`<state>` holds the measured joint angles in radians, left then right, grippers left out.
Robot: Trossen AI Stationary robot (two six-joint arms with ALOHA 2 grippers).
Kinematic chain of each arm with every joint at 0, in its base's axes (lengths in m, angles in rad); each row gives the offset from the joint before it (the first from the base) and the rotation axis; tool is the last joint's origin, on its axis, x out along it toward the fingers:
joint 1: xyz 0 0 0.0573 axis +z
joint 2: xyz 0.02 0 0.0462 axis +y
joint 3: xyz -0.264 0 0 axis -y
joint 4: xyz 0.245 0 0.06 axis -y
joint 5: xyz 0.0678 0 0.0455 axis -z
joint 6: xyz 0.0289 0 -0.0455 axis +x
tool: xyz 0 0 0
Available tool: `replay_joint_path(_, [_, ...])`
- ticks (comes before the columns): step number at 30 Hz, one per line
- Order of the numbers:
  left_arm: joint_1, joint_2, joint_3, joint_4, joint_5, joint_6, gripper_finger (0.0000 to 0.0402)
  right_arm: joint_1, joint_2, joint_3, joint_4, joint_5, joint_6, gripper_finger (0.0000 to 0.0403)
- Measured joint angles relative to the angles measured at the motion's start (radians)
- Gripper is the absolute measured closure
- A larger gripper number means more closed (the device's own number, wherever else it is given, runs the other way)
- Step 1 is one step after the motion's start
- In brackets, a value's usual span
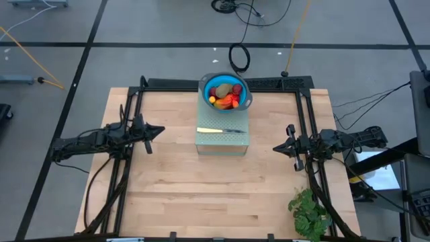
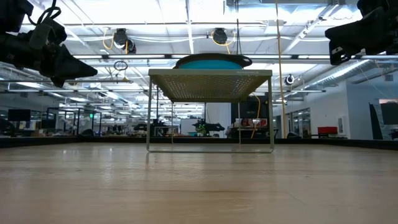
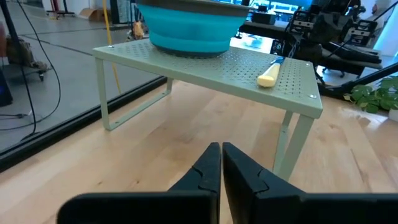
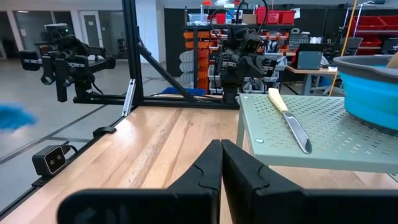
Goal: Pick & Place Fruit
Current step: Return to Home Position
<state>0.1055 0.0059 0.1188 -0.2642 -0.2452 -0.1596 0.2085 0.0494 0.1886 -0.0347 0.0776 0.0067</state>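
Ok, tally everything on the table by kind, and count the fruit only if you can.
Shelf: 1
Blue strainer bowl: 1
Knife: 1
Leafy green bunch: 1
Fruit in the bowl: heaped, pieces overlap, no firm count
Total apart from the fruit: 4

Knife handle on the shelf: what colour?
The knife handle is pale yellow, clearest in the left wrist view.

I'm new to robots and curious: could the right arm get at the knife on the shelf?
Probably yes: the knife lies uncovered on the shelf, nothing stands between it and the right arm; its shut jaws must open first.
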Motion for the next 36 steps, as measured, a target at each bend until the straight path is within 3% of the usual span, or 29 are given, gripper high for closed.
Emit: replay_joint_path(36, [0.000, 0.000, 0.001, 0.000, 0.000, -0.001, 0.0378, 0.000, 0.000, 0.000, 0.000, 0.000, 0.000, 0.0399])
